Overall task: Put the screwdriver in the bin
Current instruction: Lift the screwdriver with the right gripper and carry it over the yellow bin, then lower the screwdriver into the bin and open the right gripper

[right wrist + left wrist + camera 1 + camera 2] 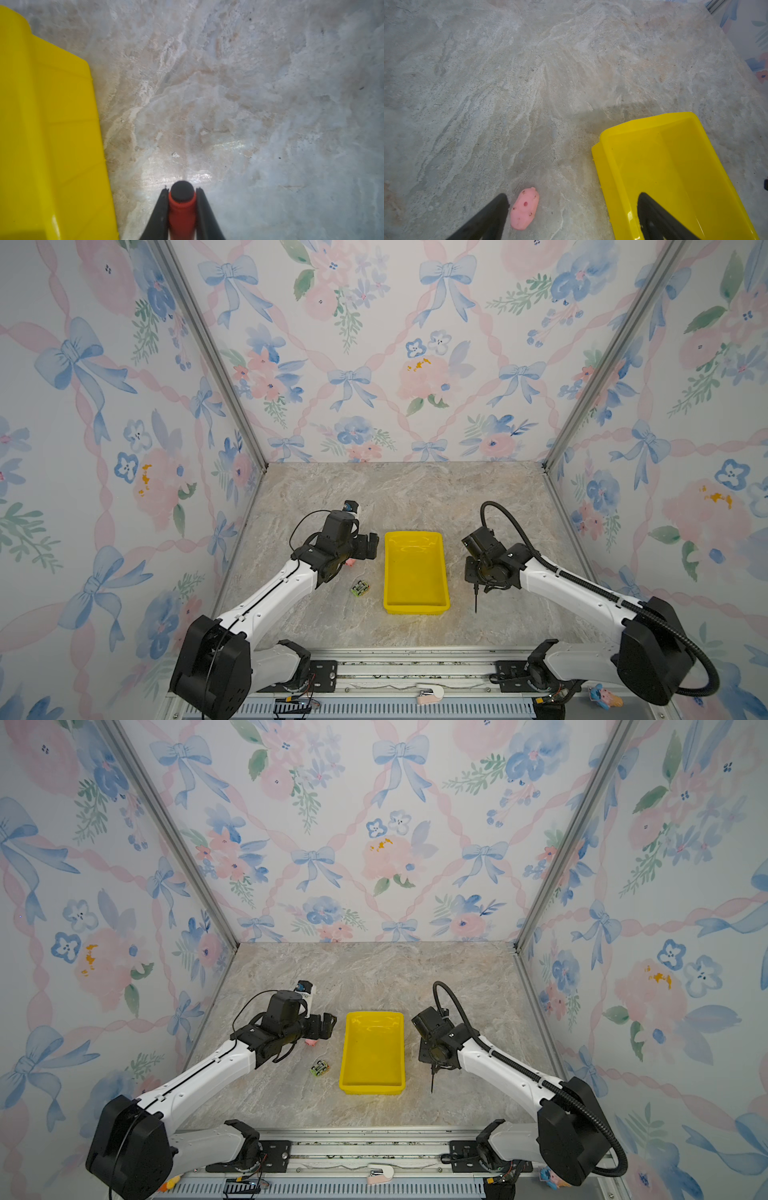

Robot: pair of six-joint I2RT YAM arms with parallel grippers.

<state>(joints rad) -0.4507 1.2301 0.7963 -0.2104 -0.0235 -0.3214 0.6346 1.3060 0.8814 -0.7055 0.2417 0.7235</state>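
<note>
On the veined marble-look desk (407, 497), the shallow yellow plastic bin (413, 534) sits empty. The left end effector (573, 198) gapes wide. The right end effector (182, 189) pinches the small red-handled screwdriver (181, 209) just beside the bin. Best to lift its shaft above the rim before crossing.

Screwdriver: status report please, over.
Right gripper shut on screwdriver, beside empty yellow bin. Left gripper open near pink pig toy. Nothing in the way.

Jaws gape on the left arm (270, 597), clamp on the right arm (582, 597).
</note>
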